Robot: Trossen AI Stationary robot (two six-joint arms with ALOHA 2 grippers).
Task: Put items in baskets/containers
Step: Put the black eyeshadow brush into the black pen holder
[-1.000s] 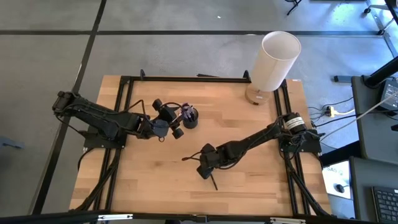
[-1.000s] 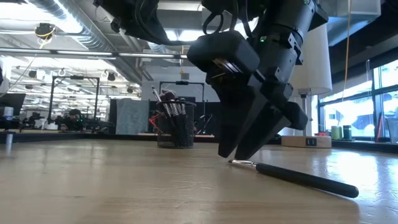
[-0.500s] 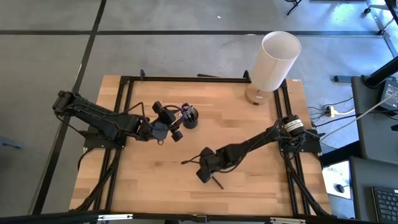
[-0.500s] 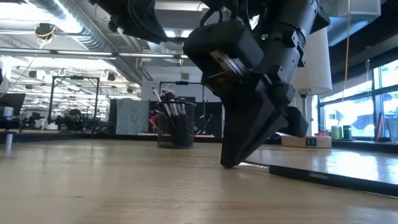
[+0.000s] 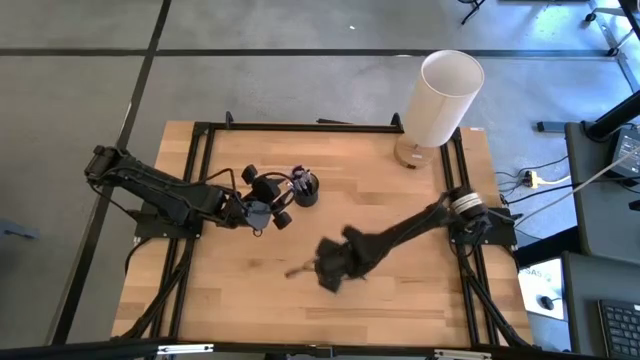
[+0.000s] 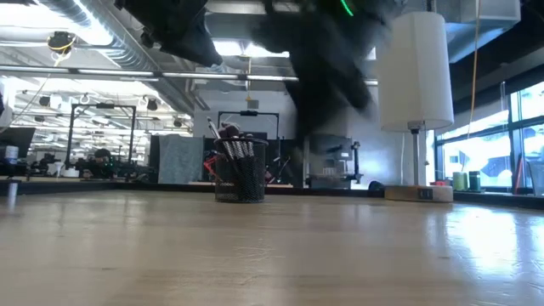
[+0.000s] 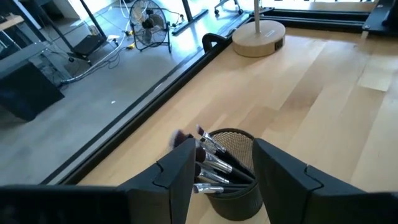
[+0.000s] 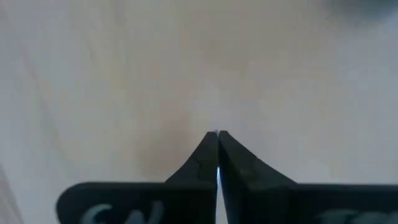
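Note:
The black mesh cup [image 5: 305, 190] [image 6: 240, 172] stands on its base left of the table's middle, with several makeup brushes [image 7: 208, 163] leaning in it, heads up. My left gripper [image 5: 280, 203] [image 7: 224, 149] is open just left of the cup, its fingers held higher than the cup and not around it; no touch shows. My right gripper [image 5: 322, 272] [image 8: 217, 134] is blurred above the near middle of the table, its fingers shut on a brush. A pale streak [image 5: 297, 270] sticks out from it toward the left. In the low view no brush lies on the tabletop. My right gripper is shut with its fingers pointing down at the table. A thin pale sliver [image 8: 217, 177] shows between the two fingers [image 8: 239, 163], only a hair wide. Which part of the brush that is, I cannot tell, as blur and the fingers hide it. The gripper is lifted clear of the table.
A tall white cylinder [image 5: 443, 95] [image 6: 415, 70] on a round wooden foot [image 7: 258, 38] stands at the far right corner. Black frame rails [image 5: 200, 180] run along the table's left, right and far sides. Bare wood lies between the cup and my right gripper.
My right gripper has shut at the thin end of a dark-handled brush lying on the table's near middle. It has then risen quickly off the wood. The brush no longer lies on the table.

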